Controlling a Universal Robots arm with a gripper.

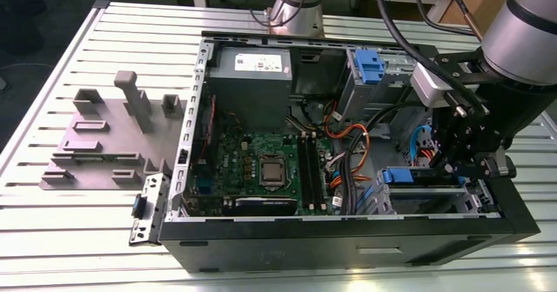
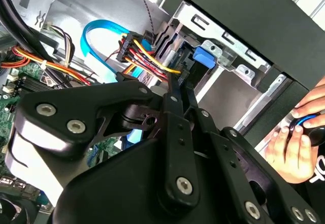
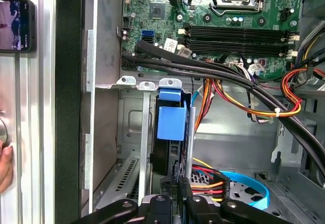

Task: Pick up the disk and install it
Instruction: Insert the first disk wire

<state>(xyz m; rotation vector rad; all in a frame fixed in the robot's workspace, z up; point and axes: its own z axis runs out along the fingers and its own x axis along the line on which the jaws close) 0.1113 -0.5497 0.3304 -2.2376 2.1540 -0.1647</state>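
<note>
1. At the exterior view's left, a grey parts fixture [image 1: 91,145] lies on the slatted table [image 1: 52,253], well apart from the work.
2. Right of it stands the open computer case [image 1: 340,240]. The motherboard [image 1: 261,165] is on its floor and the power supply [image 1: 252,70] is at the far wall.
3. Further right, a bare blue clip [image 1: 370,67] sits in the upper bay, away from the gripper.
4. The disk [image 1: 407,176] is in the drive cage [image 1: 426,201] at the case's near right corner. Its blue rail end faces the motherboard.
5. The gripper [image 1: 452,169] is at the disk's other end, just to the exterior view's right of it. The disk's long axis appears to run along the cage slot straight towards the gripper, so any seating push would go along that line, away from the motherboard.
6. Whether the gripper clamps the disk or merely meets it cannot be told.
7. The first wrist view shows the disk [image 3: 171,123] standing on edge between the cage's metal guides, which the exterior view does not make plain.
8. The second wrist view shows a person's hand [image 2: 289,150] outside the case wall. The first wrist view shows a phone [image 3: 18,25] lying on the table there.
</note>
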